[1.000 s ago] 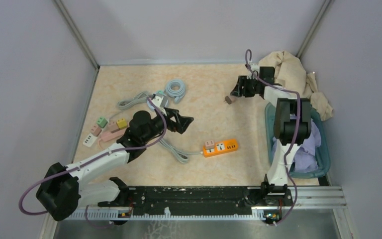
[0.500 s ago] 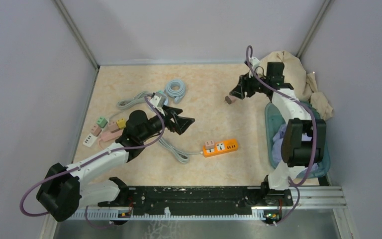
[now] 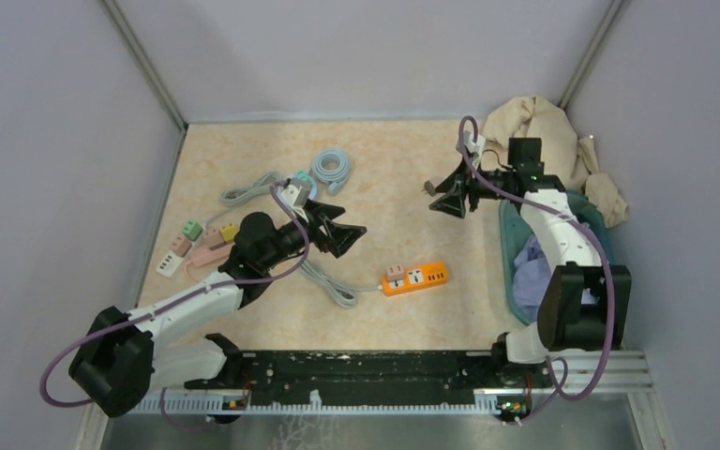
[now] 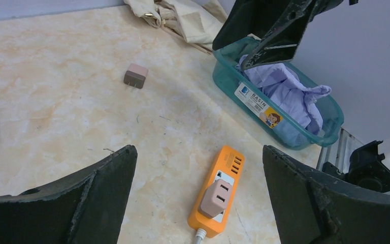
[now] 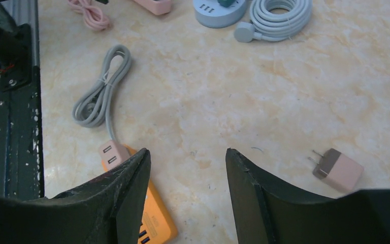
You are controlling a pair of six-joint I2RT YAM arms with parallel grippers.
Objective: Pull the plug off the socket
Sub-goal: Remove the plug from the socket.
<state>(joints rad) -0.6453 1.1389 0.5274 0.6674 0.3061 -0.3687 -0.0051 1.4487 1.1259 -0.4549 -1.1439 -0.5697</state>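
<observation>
An orange power strip (image 3: 422, 278) lies on the table middle, with a pink plug (image 3: 395, 273) seated in its left end. My left gripper (image 3: 349, 232) is open and empty, hovering left of the strip. In the left wrist view the plug (image 4: 216, 197) and strip (image 4: 232, 162) lie between and beyond my wide-open fingers. My right gripper (image 3: 446, 199) is open and empty above the far table. In the right wrist view the plug (image 5: 112, 154) and strip (image 5: 156, 223) show beside its left finger (image 5: 127, 188).
A loose pink adapter (image 3: 429, 187) lies by my right gripper, also in the right wrist view (image 5: 338, 170). A teal basin (image 3: 507, 234) of clothes and a beige cloth (image 3: 544, 127) sit at the right. A grey coiled cable (image 3: 331, 169) and small adapters (image 3: 192, 242) lie at the left.
My right gripper has swung nearer and higher, from behind the loose adapter to beside it, its arm folding over the basin. My left gripper shifted only slightly.
</observation>
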